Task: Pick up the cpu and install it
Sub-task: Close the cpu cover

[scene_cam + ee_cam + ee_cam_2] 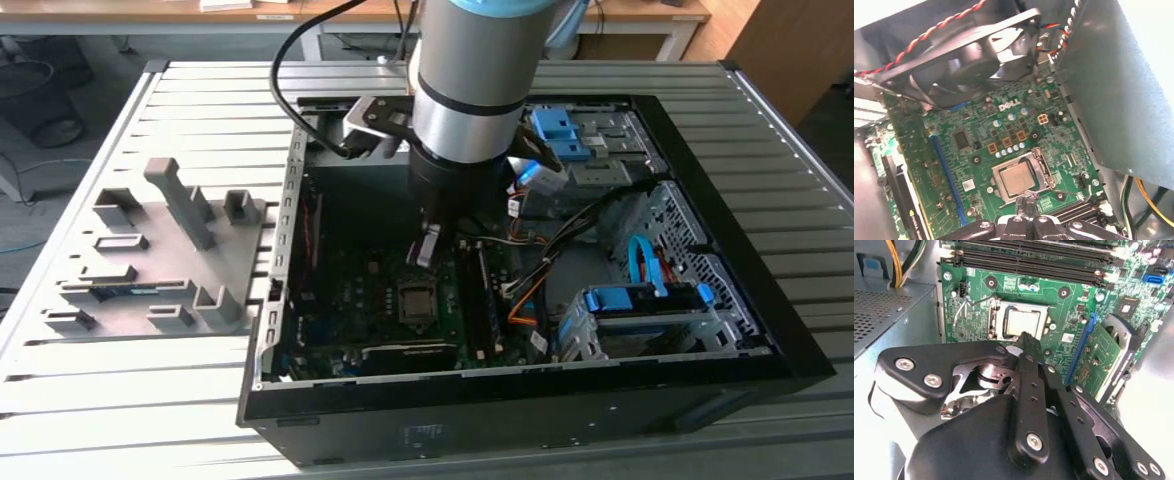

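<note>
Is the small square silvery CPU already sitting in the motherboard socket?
Yes, the silvery square CPU lies flat inside the metal socket frame on the green motherboard.

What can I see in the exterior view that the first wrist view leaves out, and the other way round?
The exterior view takes in the whole open computer case, the ribbed table, a grey fixture block on the exterior view's left, blue drive brackets and the arm reaching into the case.

The first wrist view gives a close look at the black fan with its red and black twisted wire.

Both share the green motherboard and the cpu lying in its socket, with the gripper just beside it.
</note>
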Tool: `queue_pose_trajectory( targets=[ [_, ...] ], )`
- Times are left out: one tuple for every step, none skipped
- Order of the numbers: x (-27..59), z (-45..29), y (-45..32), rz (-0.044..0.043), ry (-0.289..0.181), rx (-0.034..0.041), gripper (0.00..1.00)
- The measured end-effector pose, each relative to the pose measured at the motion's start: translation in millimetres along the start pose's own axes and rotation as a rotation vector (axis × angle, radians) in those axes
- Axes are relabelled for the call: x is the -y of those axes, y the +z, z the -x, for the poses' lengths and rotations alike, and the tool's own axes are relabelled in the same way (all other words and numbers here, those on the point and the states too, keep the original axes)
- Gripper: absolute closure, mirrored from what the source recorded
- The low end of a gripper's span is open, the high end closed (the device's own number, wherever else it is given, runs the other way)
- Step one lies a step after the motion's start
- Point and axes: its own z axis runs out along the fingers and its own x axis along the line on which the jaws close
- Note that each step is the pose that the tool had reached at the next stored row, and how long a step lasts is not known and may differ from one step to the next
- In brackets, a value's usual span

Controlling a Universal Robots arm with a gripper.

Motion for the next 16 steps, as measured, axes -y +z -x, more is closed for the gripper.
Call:
queue_pose_trajectory(
  targets=[
    [0.0, 0.0, 0.1, -0.0005, -0.01, -0.0006, 0.9],
    [0.0, 0.0, 0.1, -0.001, -0.026, -0.0015, 0.9],
    [0.0, 0.0, 0.1, -0.0016, -0.04, -0.0026, 0.9],
    [0.0, 0.0, 0.1, -0.0019, -0.048, -0.0032, 0.9],
    [0.0, 0.0, 0.0, -0.0019, -0.049, -0.0032, 0.9],
    [0.0, 0.0, 0.0, -0.0018, -0.049, -0.003, 0.9],
    [-0.1, 0.0, 0.1, 0.0019, -0.05, 0.007, 0.9],
    [-0.1, 0.1, 0.1, 0.0085, -0.052, 0.0238, 0.9],
    [-0.1, 0.0, 0.1, 0.0151, -0.053, 0.0404, 0.9],
    [0.0, 0.0, 0.1, 0.0213, -0.055, 0.0564, 0.9],
    [-0.1, 0.0, 0.1, 0.0237, -0.057, 0.0625, 0.9],
    [-0.1, 0.0, 0.1, 0.0236, -0.058, 0.0626, 0.9],
    [-0.1, 0.0, 0.1, 0.0237, -0.058, 0.0627, 0.9],
    [-0.1, 0.0, 0.1, 0.0237, -0.058, 0.0627, 0.9],
    [0.0, 0.0, 0.1, 0.0224, -0.058, 0.0631, 0.9],
    [-0.1, -0.1, 0.1, 0.0137, -0.058, 0.0659, 0.9]
  ],
)
